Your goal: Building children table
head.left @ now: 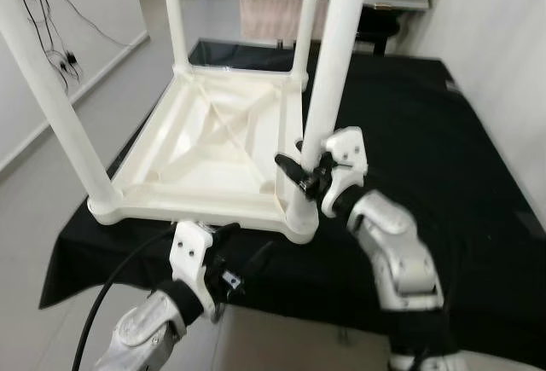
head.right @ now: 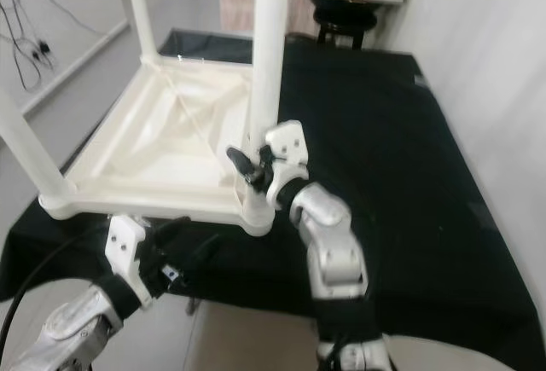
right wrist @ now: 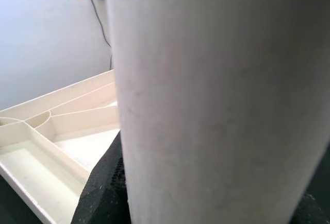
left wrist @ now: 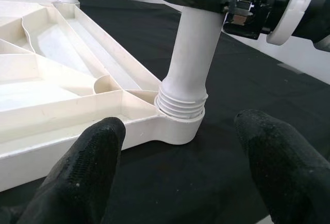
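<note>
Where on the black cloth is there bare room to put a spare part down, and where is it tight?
The black cloth lies bare between the upturned tabletop and the wall. The near corner is crowded: the right gripper is clamped on the near leg, and the open left gripper sits at the tabletop's front edge.

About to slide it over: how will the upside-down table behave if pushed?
The table looks like hollow ribbed plastic, so probably light and stiff. Its tall legs could make it tip. It may drag on the black cloth rather than glide.
</note>
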Controlling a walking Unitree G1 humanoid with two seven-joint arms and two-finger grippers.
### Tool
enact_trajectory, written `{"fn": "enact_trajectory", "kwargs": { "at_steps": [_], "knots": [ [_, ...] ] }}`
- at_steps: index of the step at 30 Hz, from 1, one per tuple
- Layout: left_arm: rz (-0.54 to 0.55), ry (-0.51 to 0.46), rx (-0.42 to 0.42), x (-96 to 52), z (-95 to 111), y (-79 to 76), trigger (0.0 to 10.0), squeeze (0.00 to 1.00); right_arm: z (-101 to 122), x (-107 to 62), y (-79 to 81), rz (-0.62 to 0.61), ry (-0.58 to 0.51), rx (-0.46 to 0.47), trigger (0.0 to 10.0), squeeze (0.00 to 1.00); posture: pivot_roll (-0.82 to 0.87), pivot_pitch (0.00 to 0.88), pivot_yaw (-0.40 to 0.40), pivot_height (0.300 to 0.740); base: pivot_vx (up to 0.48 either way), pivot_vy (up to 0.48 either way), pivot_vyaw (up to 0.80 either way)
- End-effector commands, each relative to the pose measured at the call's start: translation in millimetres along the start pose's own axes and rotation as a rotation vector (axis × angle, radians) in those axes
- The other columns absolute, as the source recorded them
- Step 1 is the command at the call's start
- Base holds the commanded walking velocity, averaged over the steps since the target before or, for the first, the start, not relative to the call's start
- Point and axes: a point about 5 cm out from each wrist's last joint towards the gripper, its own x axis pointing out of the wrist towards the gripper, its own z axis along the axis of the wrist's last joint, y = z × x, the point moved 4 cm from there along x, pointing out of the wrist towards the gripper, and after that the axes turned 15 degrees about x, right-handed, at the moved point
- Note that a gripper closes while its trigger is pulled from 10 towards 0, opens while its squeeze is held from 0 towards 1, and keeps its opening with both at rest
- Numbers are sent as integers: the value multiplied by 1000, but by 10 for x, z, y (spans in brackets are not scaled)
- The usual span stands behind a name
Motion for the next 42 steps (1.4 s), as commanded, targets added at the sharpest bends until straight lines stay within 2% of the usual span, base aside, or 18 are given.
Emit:
{"fn": "enact_trajectory", "kwargs": {
  "at_steps": [1,5,6,7,13,14,15,17,19,20,24,28,29,31,32,35,38,42],
  "knots": [
    [-8,22,5,-19,-33,6,10000,0,-482,-95,-200,-144,219,-31,0,0,22,117,-52,740,0,0,0],
    [-8,23,7,-9,-40,9,10000,0,-457,80,-141,-126,209,-9,0,0,25,111,-59,740,0,0,0],
    [1,22,9,-10,-36,17,10000,0,-417,163,-49,-76,205,58,10000,0,27,112,-60,740,0,0,0],
    [5,21,9,-8,-35,18,10000,0,-368,192,-17,-44,192,86,10000,1000,28,109,-59,740,0,0,0],
    [5,20,8,5,-33,9,10000,0,-136,272,54,36,127,136,10000,1000,22,107,-68,740,0,0,0],
    [2,17,5,15,-31,-2,10000,0,132,315,197,233,68,158,10000,1000,15,108,-70,740,0,0,0],
    [2,16,3,18,-30,-5,10000,0,213,315,244,306,54,155,10000,1000,15,108,-70,740,0,0,0],
    [1,15,2,26,-28,-13,10000,0,249,261,334,449,76,90,10000,569,15,108,-70,740,0,0,0],
    [1,14,2,27,-27,-15,10000,0,238,237,362,495,92,63,10000,569,15,108,-70,740,0,0,0],
    [1,13,0,27,-25,-16,10000,0,208,194,393,604,130,-20,10000,0,14,109,-67,740,0,0,0],
    [-4,14,-4,19,-28,-30,10000,0,171,251,356,716,192,-72,10000,0,22,107,-64,740,0,0,0],
    [-5,15,-6,7,-30,-39,10000,0,158,295,385,791,223,-64,10000,0,29,106,-63,740,0,0,0],
    [-5,16,-6,6,-31,-41,10000,0,167,313,385,806,224,-62,6157,0,32,107,-63,740,0,0,0],
    [-5,17,-5,4,-32,-44,10000,0,173,323,383,815,224,-61,6157,0,34,108,-64,740,0,0,0],
    [-5,17,-5,2,-33,-46,10000,0,189,331,374,826,223,-44,0,0,34,107,-65,740,0,0,0],
    [-5,18,-6,-2,-33,-50,10000,0,206,351,330,833,221,-34,0,0,35,108,-65,740,0,0,0],
    [-7,19,-10,-8,-35,-59,10000,0,220,292,174,798,204,-20,0,0,27,111,-62,740,0,0,0],
    [-8,19,-11,-9,-35,-62,10000,0,217,264,123,796,198,-19,0,0,15,111,-57,740,0,0,0]
  ]
}}
